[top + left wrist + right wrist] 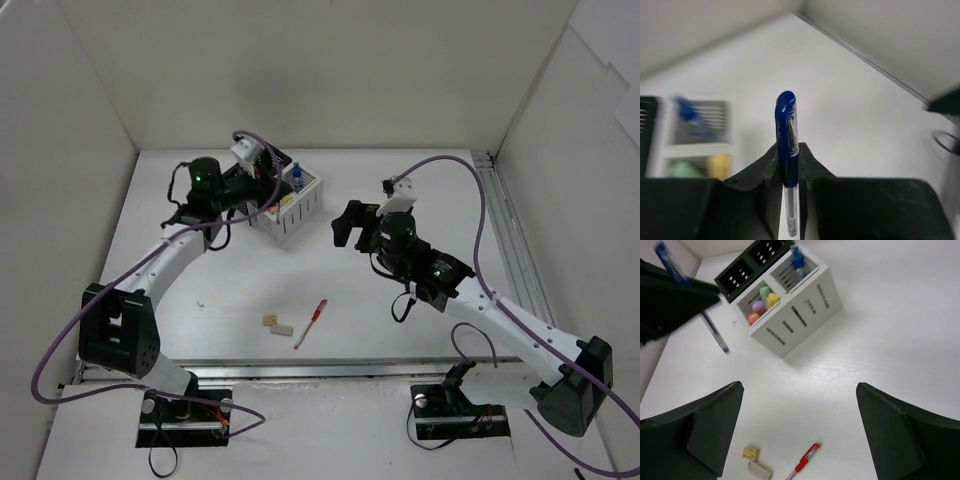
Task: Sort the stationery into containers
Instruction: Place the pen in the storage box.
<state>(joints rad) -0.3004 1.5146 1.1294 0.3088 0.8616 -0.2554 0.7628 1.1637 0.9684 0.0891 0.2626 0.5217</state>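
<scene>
My left gripper (258, 183) is shut on a blue pen (786, 135) and holds it upright above the table, near the white box (292, 208). The pen also shows in the right wrist view (715, 332). The white box (795, 310) holds several coloured markers (762, 302) in one compartment and the blue-capped bottle (796, 261) in the other. The black box (752, 262) stands behind it. A red pen (311, 323), a beige eraser and a grey one (276, 325) lie on the table near the front. My right gripper (800, 385) is open and empty, hovering above the red pen (805, 462) and erasers (754, 461).
White walls enclose the table on three sides. A metal rail (505, 235) runs along the right edge and another along the front (330, 368). Purple cables (455, 165) loop over both arms.
</scene>
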